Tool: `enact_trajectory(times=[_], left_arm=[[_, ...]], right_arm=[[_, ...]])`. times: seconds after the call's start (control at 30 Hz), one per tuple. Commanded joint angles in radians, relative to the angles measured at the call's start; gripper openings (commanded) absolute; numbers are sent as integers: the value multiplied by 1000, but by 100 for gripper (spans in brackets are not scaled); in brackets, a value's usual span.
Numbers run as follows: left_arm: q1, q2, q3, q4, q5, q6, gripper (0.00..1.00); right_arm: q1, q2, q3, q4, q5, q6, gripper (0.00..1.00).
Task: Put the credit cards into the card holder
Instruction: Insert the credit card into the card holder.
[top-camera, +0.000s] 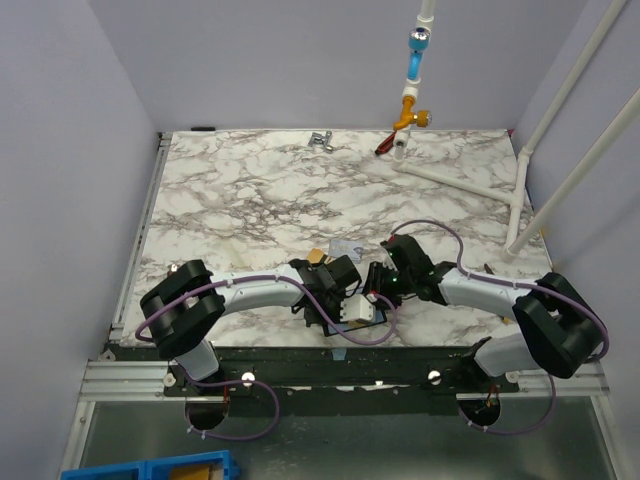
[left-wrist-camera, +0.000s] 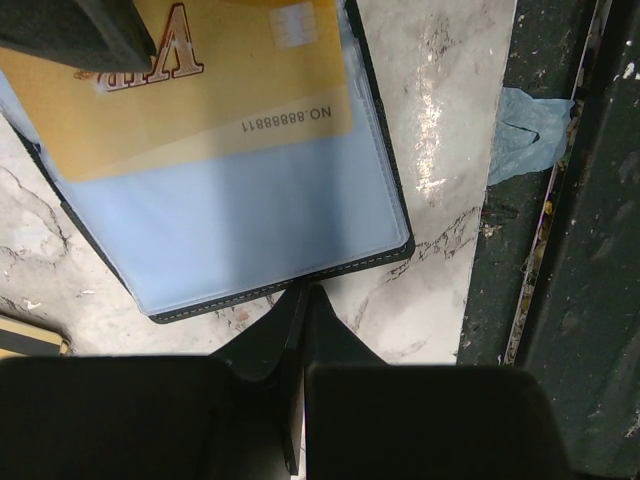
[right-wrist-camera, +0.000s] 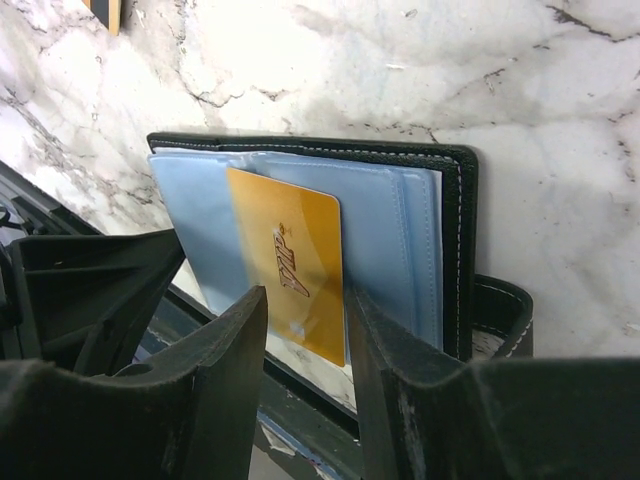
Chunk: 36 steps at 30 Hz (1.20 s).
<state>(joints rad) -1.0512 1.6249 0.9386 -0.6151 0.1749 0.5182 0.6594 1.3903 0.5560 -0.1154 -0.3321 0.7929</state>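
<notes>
Table (top-camera: 250, 190): white marble-pattern top. Both arms reach in to meet over its near-centre edge.
Pipe rig (top-camera: 520, 180): white tubing at the far right corner, with a blue and orange fitting hanging over the far edge.
Left arm (top-camera: 250, 290): stretched rightward along the near edge.
Right arm (top-camera: 480, 290): stretched leftward, its wrist facing the left one.
Holder (right-wrist-camera: 462, 230): lies open and flat on the table beside the near edge, under both grippers. It has a black stitched border and a pale blue lining (left-wrist-camera: 250, 220) facing up.
Clasp tab (right-wrist-camera: 505, 310): black, projecting from the holder's border beside the right gripper's finger.
Gold card (left-wrist-camera: 200, 100): lies on the lining and appears partly tucked under a clear sleeve. Its lettered face is up and "NO.8888811" is legible. One end extends past the holder's edge toward the right wrist.
Pale card (top-camera: 350, 247): flat on the table just beyond the grippers, apart from the holder.
Tan item (top-camera: 318, 257): small, on the table near the pale card. Its identity cannot be told.
Left gripper (left-wrist-camera: 302, 300): jaws closed together to a point, with the tip touching the holder's left border. Whether anything is pinched cannot be told.
Right gripper (right-wrist-camera: 305, 295): jaws narrowly apart, with the gold card showing between the fingers. One finger lies over the card's face in the left wrist view. No grip on the card can be confirmed.
Tape (left-wrist-camera: 525, 120): a blue scrap on the table's dark edge rail.
</notes>
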Motion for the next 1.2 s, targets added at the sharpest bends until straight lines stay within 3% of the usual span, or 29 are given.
enact_trajectory(times=[0.0, 0.53, 0.83, 1.03, 1.17], left_arm=[[-2, 16, -14, 25, -45, 23, 0], [-1, 17, -20, 41, -70, 44, 0], [0, 7, -33, 41, -75, 53, 0], [0, 3, -37, 40, -78, 48, 0], [0, 4, -37, 41, -78, 46, 0]], right_arm=[[3, 47, 16, -46, 50, -22, 41], [102, 121, 46, 50, -6, 21, 35], [101, 55, 73, -110, 128, -38, 39], [97, 75, 89, -97, 124, -40, 40], [95, 98, 104, -79, 136, -28, 29]])
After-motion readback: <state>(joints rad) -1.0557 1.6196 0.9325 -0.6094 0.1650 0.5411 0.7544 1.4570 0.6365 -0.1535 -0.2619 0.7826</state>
